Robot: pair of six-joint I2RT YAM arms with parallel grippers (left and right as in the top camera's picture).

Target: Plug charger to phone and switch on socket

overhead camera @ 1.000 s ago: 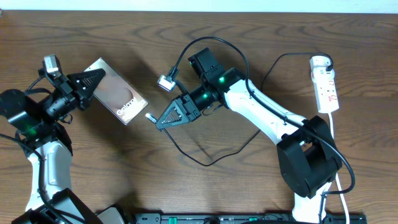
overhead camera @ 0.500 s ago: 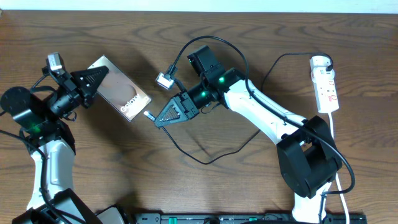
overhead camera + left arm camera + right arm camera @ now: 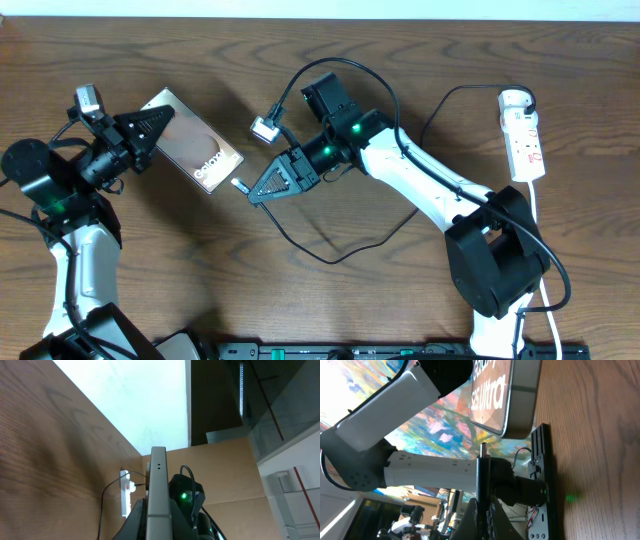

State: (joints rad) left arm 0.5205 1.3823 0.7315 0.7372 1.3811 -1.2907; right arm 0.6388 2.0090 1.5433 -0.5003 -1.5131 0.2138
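Bringing the plug to the port is the step we judge to be in hand. From overhead we see the left hand point(image 3: 152, 126) closed on the far end of the phone point(image 3: 195, 152), which lies slantwise at the left of the worktop point(image 3: 330, 315); whether it rests on the wood or is held just clear we cannot tell. The right hand point(image 3: 254, 194) is shut on the charger point(image 3: 335, 258) close behind its plug tip point(image 3: 239, 185), and that tip stands just beside the phone's near end, apart from it. The cable's slack loops across the middle, and the socket point(image 3: 524, 135) lies well apart at the far right, its switch not yet attended to. In the left wrist view the phone runs edge-on out of the hand's grip, with the socket small beyond it. In the right wrist view the tip points toward the phone's end face but looks to sit a little to one side; the port itself we cannot make out. The next move, we think, calls for a small sideways correction, then a straight push along the phone's length while the left hand braces it. The worktop is dark brown wood grain; a pale wall point(image 3: 400, 8) runs behind it, and the wrist views show a brown board point(image 3: 220, 470) and a many-coloured backdrop point(image 3: 435, 425).
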